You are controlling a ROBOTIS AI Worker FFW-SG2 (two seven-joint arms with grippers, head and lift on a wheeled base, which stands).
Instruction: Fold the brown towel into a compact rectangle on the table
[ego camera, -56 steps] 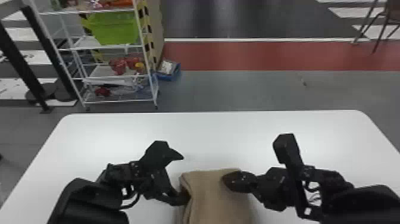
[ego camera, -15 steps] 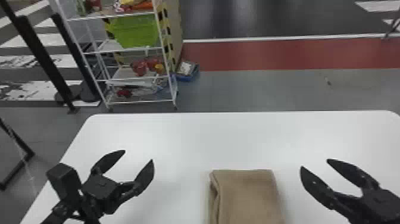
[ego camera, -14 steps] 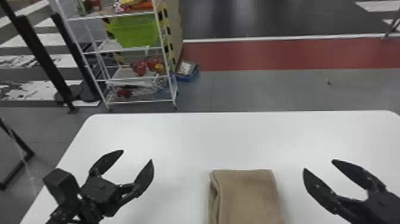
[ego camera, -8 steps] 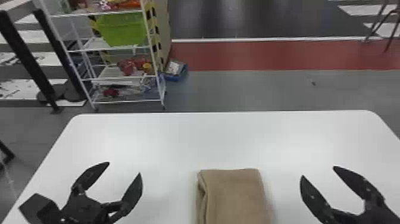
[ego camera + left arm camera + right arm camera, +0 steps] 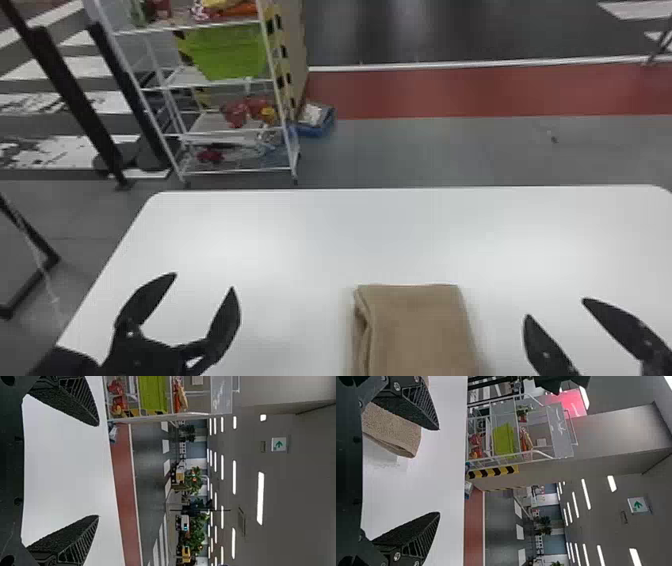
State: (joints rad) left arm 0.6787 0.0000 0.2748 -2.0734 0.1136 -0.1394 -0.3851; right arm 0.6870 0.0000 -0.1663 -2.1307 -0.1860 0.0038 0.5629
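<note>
- Your brown towel [image 5: 417, 330] lies folded on the white tabletop [image 5: 300, 240], between your two claws, layered edges toward your left.
- Your right claw [image 5: 556, 308] is near the towel but apart from it, spread wide and empty.
- Your left claw [image 5: 204, 281] is farther from it, also wide and empty.
- Beyond the tabletop, you have a wire rack [image 5: 240, 171] holding a green bin [image 5: 225, 52].
</note>
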